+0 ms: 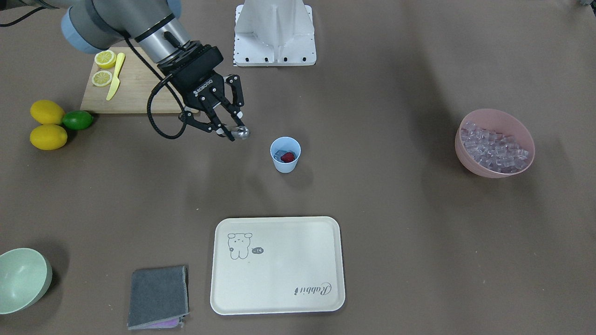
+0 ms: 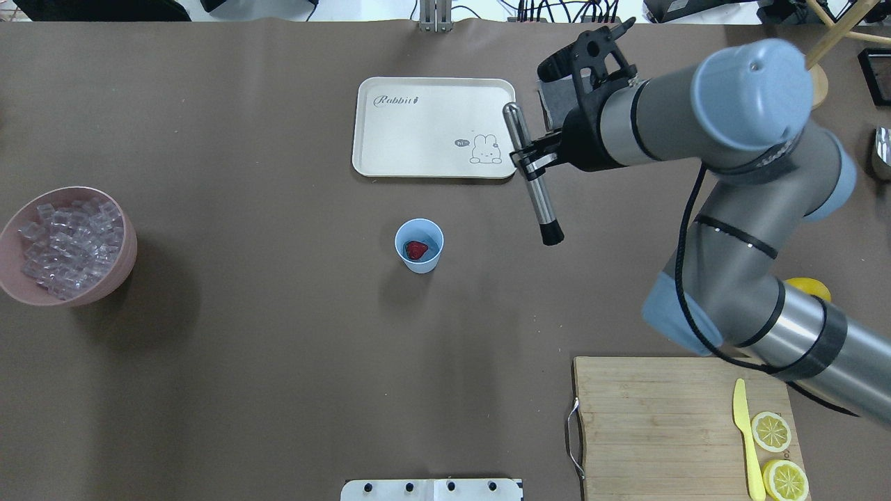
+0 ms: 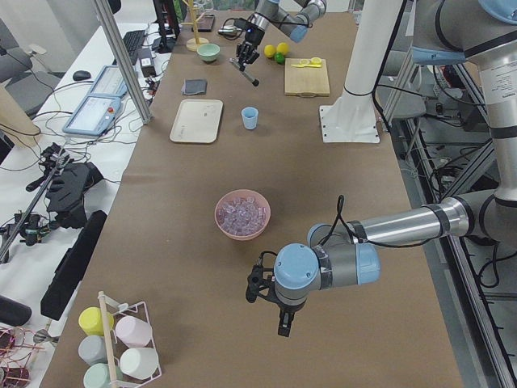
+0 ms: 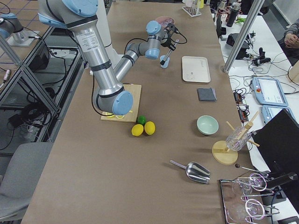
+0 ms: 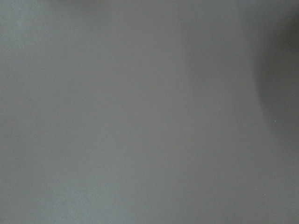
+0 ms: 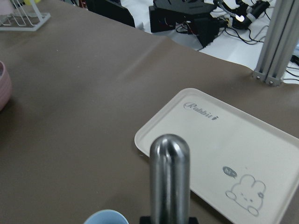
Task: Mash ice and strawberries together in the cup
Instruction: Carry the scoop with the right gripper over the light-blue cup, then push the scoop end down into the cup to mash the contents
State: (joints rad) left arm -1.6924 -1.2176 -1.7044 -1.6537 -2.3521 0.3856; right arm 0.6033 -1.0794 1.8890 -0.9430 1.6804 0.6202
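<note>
Brown tabletop [image 2: 278, 362] with a small light blue plastic cup [image 2: 419, 245] upright at its centre, holding one red strawberry [image 2: 416, 250] and a clear ice cube [image 1: 278, 154]. Your right arm [image 2: 647, 125] has its jaws clamped on a slanted black-tipped steel muddler [image 2: 536, 191], raised beside the cup toward the right edge. Your left arm [image 3: 295, 275] hangs toward the left edge; its jaws are open.

the right arm's black two-finger gripper [image 2: 532, 156] is clamping a slim silver metal rod with a black tip [image 2: 542, 207], tilted, apart from the small light blue plastic cup [image 2: 422, 266]. a small red strawberry [image 2: 416, 250] is lying inside. clear ice cubes [image 2: 66, 245] are filling a round pink bowl [image 2: 129, 245].
</note>
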